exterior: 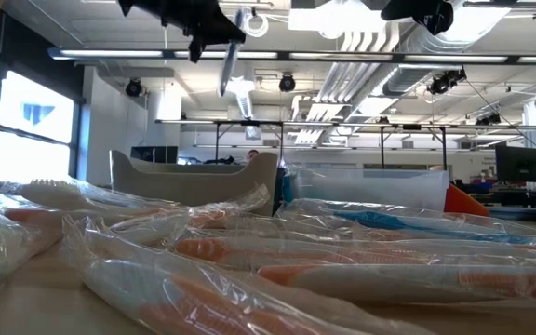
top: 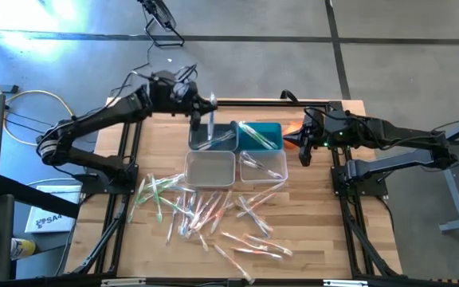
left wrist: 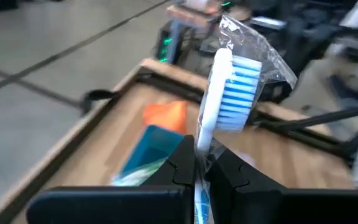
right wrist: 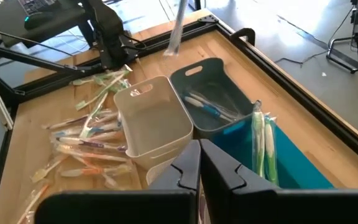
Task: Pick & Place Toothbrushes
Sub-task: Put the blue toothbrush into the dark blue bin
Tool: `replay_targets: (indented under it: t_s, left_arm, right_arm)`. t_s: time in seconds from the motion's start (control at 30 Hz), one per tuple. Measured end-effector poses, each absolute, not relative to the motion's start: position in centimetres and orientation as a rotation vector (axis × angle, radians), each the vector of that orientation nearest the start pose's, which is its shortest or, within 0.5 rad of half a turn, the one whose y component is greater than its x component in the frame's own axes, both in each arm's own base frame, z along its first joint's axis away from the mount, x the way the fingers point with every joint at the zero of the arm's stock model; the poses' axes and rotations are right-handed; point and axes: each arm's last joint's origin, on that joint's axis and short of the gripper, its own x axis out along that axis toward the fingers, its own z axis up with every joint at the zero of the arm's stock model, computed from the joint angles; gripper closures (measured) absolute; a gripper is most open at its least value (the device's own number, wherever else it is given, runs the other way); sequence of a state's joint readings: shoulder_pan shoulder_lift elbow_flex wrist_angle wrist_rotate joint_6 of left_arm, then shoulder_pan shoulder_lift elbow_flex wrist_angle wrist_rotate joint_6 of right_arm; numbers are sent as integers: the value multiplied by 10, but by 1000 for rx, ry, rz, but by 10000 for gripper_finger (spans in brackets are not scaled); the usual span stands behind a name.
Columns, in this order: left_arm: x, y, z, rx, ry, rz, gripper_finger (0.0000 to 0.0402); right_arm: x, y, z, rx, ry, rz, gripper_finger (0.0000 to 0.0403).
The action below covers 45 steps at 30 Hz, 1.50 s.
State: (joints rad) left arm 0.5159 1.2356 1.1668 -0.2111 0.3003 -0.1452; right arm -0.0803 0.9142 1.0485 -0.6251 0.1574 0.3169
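My left gripper point(top: 200, 110) is raised above the grey bin point(top: 213, 135) and shut on a wrapped toothbrush point(left wrist: 229, 87) with blue bristles and a white neck. The grey bin holds a few blue toothbrushes point(right wrist: 207, 107). The teal bin point(top: 260, 137) holds green ones point(right wrist: 260, 143). Many more wrapped toothbrushes point(top: 205, 211) lie flat in a loose pile on the wooden table, nearer than the bins. My right gripper point(right wrist: 199, 152) is shut on nothing and hovers at the table's right side, beside the teal bin. My left gripper pinches the toothbrush through its clear wrapper between the two fingers, at the white neck point(left wrist: 199, 144) just below the head. The fingers lie across the brush. It is lifted clear and nearly upright, the head past the fingertips and the handle point(exterior: 227, 70) hanging below.
A white bin point(top: 209, 167) and a clear bin point(top: 263, 165) stand in front of the grey and teal ones. An orange cloth point(top: 293, 127) lies at the far right by my right gripper. Black frame rails point(top: 126, 159) border the table.
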Motion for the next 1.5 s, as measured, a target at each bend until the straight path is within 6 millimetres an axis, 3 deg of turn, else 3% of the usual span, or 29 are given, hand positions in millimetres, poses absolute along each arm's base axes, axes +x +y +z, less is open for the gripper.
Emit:
replay_targets:
  t_s: [0.33,0.87,1.5]
  left_arm:
    - [237,140,368,-209,317,339,392]
    - [267,159,317,-277,546,347,392]
    - [287,171,275,-290,700,324,392]
  right_arm:
    - [177,-19,359,289,457,-310,400]
    - [177,-19,359,289,459,-310,400]
    - [177,-19,359,290,459,-311,400]
